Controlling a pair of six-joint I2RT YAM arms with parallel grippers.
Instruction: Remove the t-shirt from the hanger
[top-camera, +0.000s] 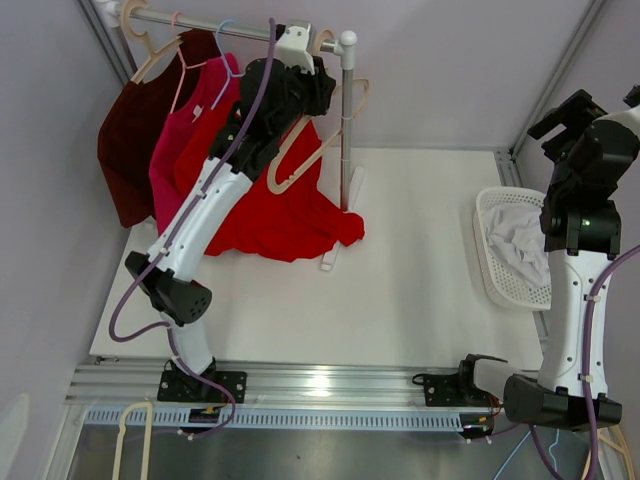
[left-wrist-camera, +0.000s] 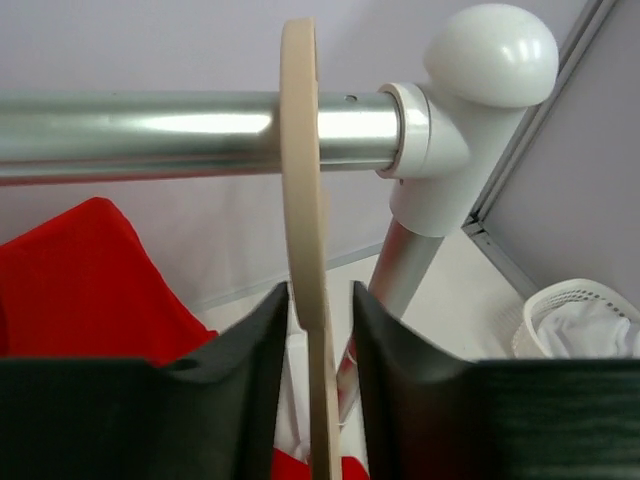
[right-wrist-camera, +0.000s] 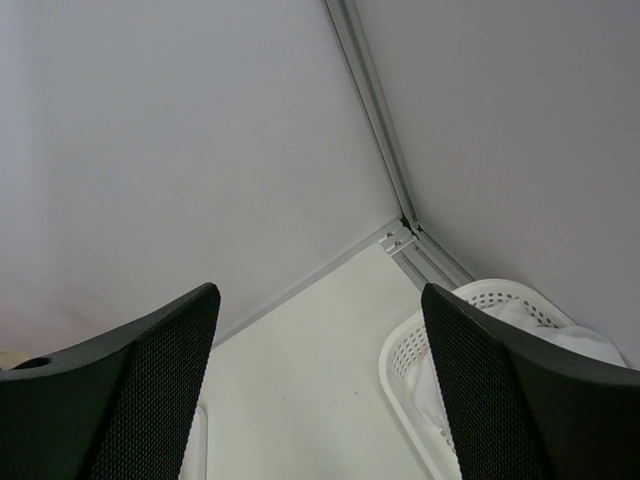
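The white table (top-camera: 420, 260) fills the middle of the top view. The garment rail (top-camera: 200, 22) runs across the upper left, with a maroon shirt (top-camera: 130, 140) and a pink shirt (top-camera: 175, 140) hanging from it.

The red t-shirt (top-camera: 280, 215) is left of centre below the rail. Its lower half is slumped on the table against the rail's upright post, and its upper part runs up behind the left arm. I cannot tell whether it is caught on the hanger or fully free.

At the right edge, a white laundry basket (top-camera: 490, 215) holds pale cloth. The right gripper (right-wrist-camera: 320, 295) is raised above it, empty, with its fingers wide apart.

In the left wrist view, the left gripper (left-wrist-camera: 318, 300) straddles the beige hanger hook (left-wrist-camera: 303, 200), which loops over the rail close to its rounded end cap (left-wrist-camera: 490, 50). The fingers are slightly parted. There is a gap on the right of the hook, so they are not clamped on it.

What could go wrong:
- A sideways nudge this close to the end of the rail could knock the hanger askew or make it swing.
- If any fabric is snagged on a hanger shoulder, pulling would drag the light stand or tip it.
- The arm could brush the neighbouring shirts.
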